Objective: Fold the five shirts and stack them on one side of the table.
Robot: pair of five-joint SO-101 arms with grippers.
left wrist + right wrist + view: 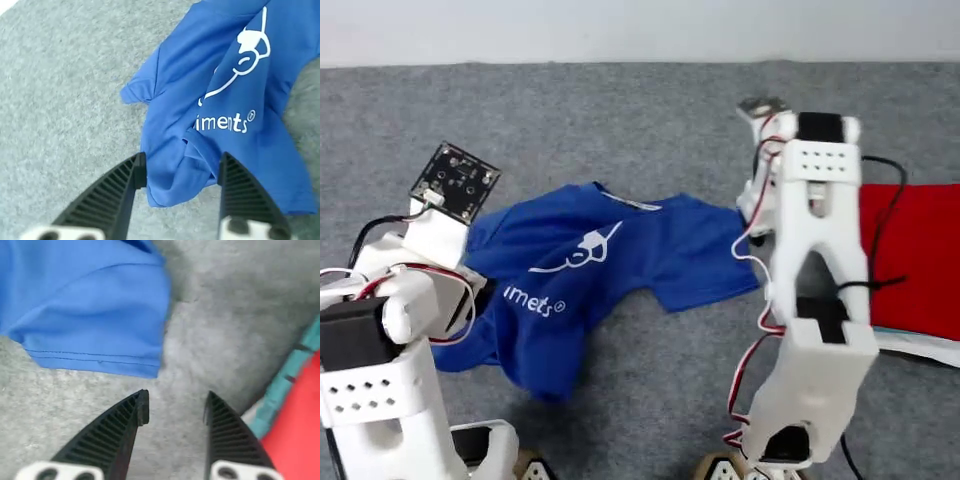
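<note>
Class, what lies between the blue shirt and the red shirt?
Bare grey mat, then a teal cloth edge beside the red shirt, in the right wrist view.

Blue shirt loose, red shirt on the pile

We see the blue shirt (590, 275) with white print lying rumpled and unfolded mid-worktop (620, 130), one sleeve spread toward the pile and its lower part bunched. At one side, the red shirt (920, 255) lies flat on top, with teal and white edges (920, 347) showing beneath it.

Bending left arm (390, 330) fairly high, holding left gripper (183, 160) partly open, pointing downward. Stretching right arm (810, 250) forward, holding right gripper (177, 395) open too, angling downward.
</note>
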